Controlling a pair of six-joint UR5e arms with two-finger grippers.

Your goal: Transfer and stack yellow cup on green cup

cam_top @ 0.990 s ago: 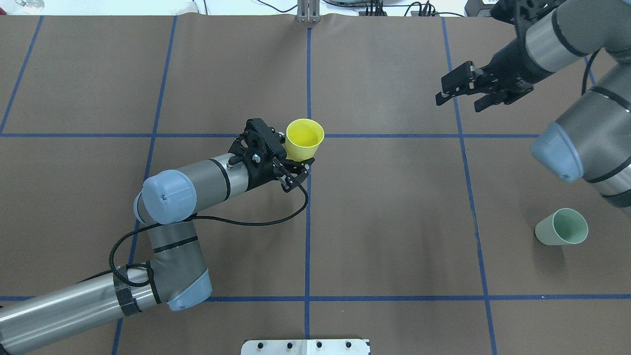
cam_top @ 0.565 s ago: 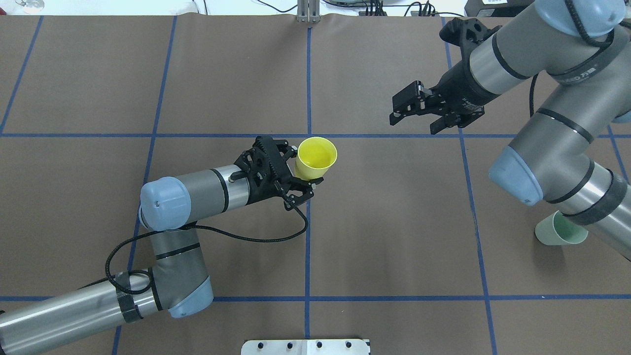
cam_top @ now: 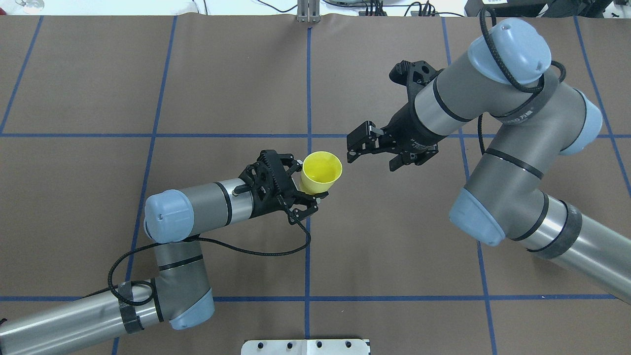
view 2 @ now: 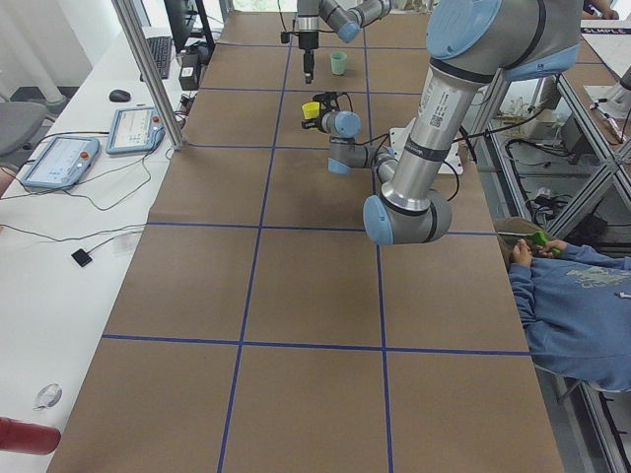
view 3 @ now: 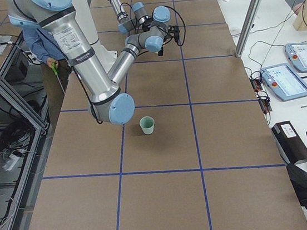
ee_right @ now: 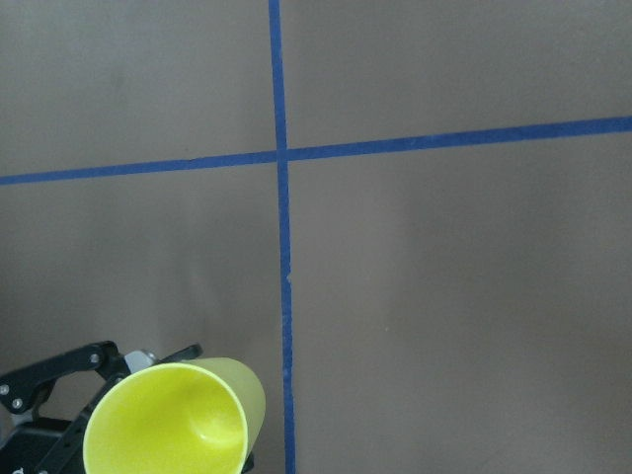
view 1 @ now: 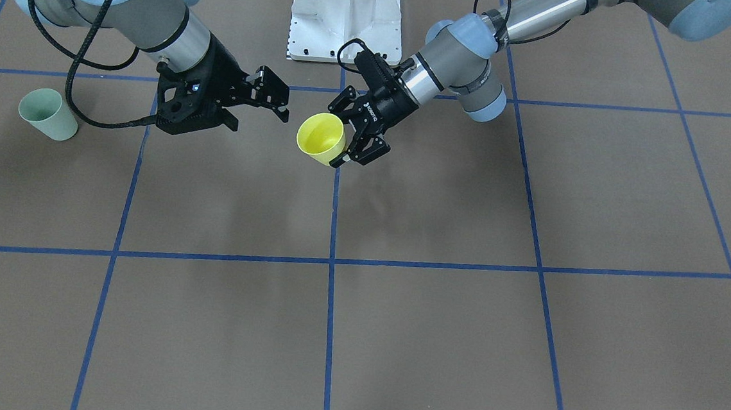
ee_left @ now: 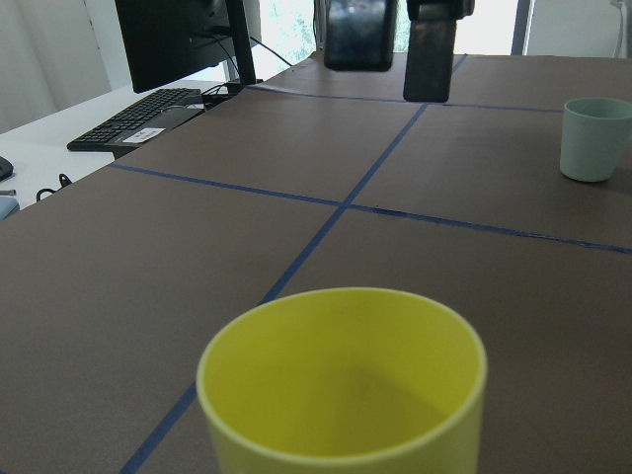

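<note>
My left gripper is shut on the yellow cup and holds it upright above the table centre, mouth up. The cup also shows in the front view, the left wrist view and the right wrist view. My right gripper is open and empty, just right of the cup and apart from it; in the front view it is left of the cup. The green cup stands upright on the table's right side; in the overhead view my right arm hides it.
A white mount plate sits at the table's near edge by my base. Blue tape lines cross the brown table cover. A side bench holds teach pendants. A seated person is beside the table.
My right arm has swung left toward the yellow cup, gripper still open, and now covers the green cup in the overhead view. My left gripper carried the cup right and nearer my base.
</note>
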